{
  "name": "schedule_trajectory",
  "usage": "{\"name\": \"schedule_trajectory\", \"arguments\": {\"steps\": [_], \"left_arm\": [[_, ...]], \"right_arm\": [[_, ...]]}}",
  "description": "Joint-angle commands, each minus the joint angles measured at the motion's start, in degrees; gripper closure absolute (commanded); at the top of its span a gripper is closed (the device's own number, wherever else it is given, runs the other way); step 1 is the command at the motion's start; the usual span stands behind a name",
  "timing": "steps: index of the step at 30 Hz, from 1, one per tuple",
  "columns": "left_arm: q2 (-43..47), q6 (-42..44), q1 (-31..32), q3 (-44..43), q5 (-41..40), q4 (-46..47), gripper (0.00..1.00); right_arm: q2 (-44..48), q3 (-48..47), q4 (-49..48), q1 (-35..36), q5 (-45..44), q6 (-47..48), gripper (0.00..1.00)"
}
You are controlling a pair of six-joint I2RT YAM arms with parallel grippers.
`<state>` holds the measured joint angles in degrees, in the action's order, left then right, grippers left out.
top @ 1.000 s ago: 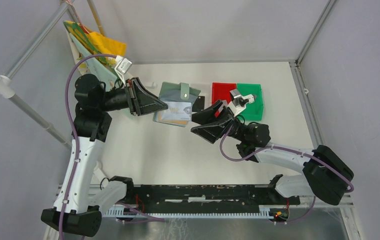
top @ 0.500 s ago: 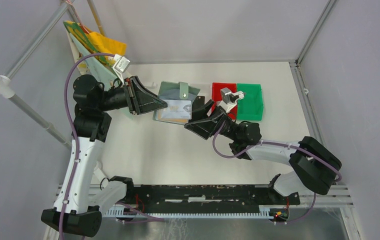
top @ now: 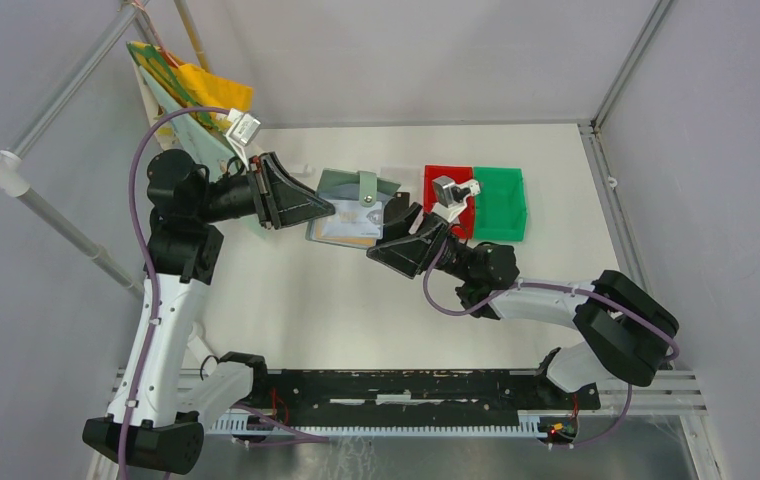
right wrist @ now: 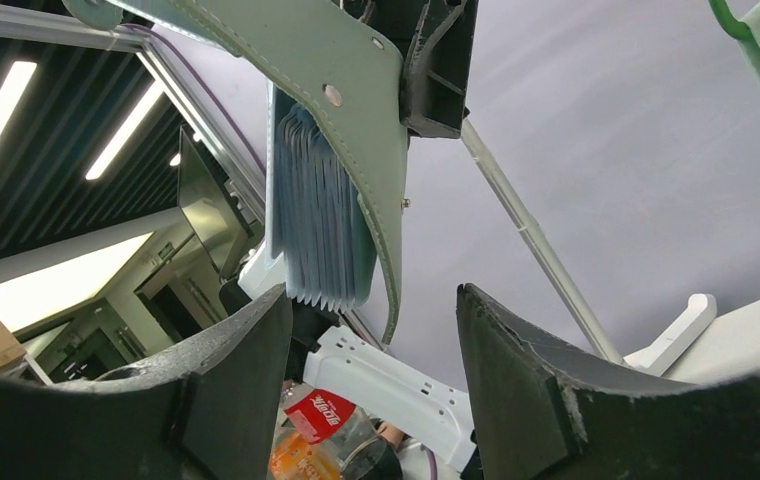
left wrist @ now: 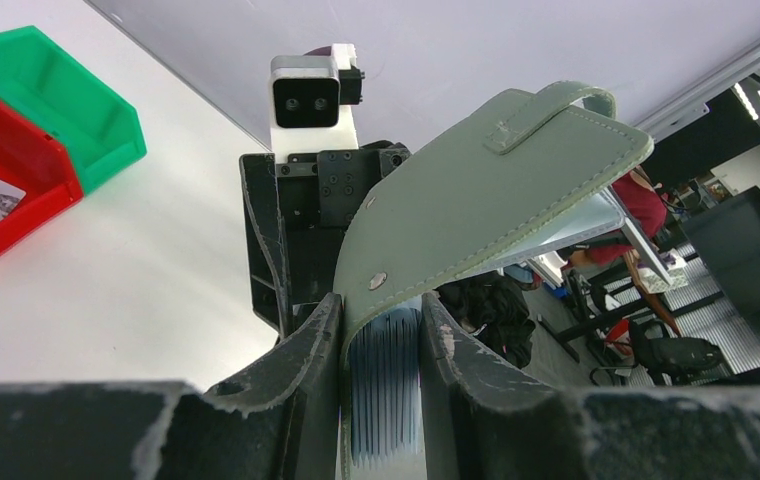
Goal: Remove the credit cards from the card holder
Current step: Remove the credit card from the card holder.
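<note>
We see one card holder (top: 351,190) up over the table (top: 306,300), pinched by the left tool (top: 328,210). The right tool (top: 388,230) is spread wide around its right edge. One red bin (top: 446,180) and one green bin (top: 501,200) sit far right.

Seeing a red bin (top: 438,175) sitting on the white bench (top: 336,300), touching a green bin (top: 501,205) just right of it. Spotting a yellow-and-green bag (top: 201,95) leaning well left of the red bin.
</note>
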<state>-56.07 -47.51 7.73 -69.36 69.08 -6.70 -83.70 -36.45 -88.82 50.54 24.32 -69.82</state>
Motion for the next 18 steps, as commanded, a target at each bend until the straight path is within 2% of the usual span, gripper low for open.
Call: {"name": "schedule_trajectory", "arguments": {"steps": [1, 6, 10, 18], "left_arm": [[1.5, -0.5, -0.2, -0.9, -0.2, 3.1, 0.98], [1.5, -0.2, -0.1, -1.0, -0.3, 2.9, 0.98], [1.6, -0.1, -0.2, -1.0, -0.3, 2.8, 0.98], [1.6, 0.5, -0.2, -1.1, -0.3, 2.1, 0.98]], "right_arm": [[0.3, -2.6, -19.2, 0.4, 1.7, -2.2, 0.32], [0.0, -2.5, -20.5, 0.6, 1.8, -2.7, 0.3], [-0.3, -2.8, -21.0, 0.8, 1.5, -3.1, 0.34], [0.5, -3.5, -23.5, 1.6, 4.7, -3.2, 0.29]]}}
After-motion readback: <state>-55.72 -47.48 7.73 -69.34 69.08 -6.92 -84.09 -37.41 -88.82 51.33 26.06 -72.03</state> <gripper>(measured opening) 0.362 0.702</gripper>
